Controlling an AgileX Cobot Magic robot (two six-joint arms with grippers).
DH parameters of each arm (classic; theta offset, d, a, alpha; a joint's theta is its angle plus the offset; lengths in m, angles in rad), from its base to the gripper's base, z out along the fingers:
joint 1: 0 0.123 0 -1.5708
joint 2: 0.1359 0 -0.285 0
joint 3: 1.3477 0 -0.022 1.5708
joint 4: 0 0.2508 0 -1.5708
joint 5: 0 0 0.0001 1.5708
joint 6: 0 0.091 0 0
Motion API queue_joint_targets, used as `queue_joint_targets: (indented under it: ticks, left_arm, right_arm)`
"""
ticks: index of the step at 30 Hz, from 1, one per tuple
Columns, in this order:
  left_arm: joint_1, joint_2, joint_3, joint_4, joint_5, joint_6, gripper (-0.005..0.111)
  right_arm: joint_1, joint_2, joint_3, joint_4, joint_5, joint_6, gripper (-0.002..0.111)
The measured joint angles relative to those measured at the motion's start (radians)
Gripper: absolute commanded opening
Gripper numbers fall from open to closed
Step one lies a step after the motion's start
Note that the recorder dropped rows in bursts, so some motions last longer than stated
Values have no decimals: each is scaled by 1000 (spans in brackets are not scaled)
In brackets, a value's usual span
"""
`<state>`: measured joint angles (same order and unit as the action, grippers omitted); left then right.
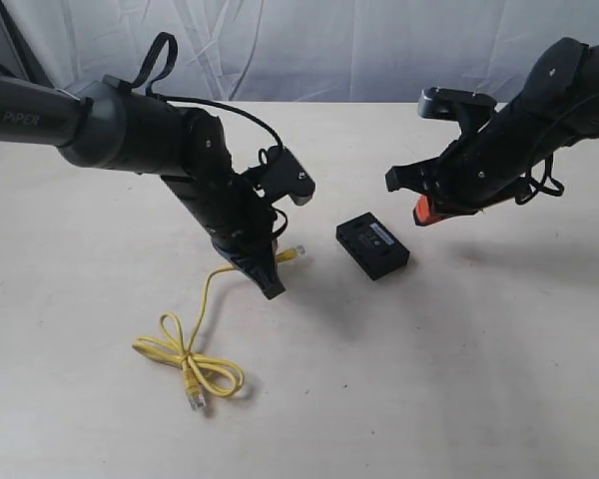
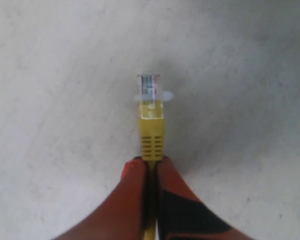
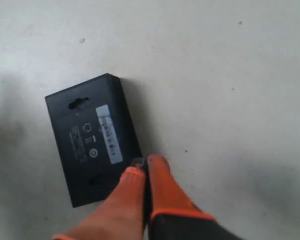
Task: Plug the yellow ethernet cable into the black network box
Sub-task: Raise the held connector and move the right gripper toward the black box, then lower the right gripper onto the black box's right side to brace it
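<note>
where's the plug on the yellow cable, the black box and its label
clear plug [image 2: 149, 90], left wrist view, transparent tip
black network box [image 1: 372, 245], exterior view, top face
white label [image 3: 110, 134], right wrist view, middle of the strip

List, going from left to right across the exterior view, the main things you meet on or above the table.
Knotted loops of the yellow ethernet cable → left hand, shut on the cable just behind its plug → black network box → right hand, shut and empty, held above the table.
</note>
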<state>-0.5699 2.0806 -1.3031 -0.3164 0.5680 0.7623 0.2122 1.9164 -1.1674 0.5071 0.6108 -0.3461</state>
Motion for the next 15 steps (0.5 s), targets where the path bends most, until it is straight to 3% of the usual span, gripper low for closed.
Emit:
queue_joint_targets:
  ticks: [8,15]
  left_arm:
    - [0,0,0,-93,-8,127,0]
    - [0,0,0,-106,-32,138,0]
  right_arm:
    - [0,75,0,91,-95,1,0]
    - [0,105,0,176,-107,-51,0]
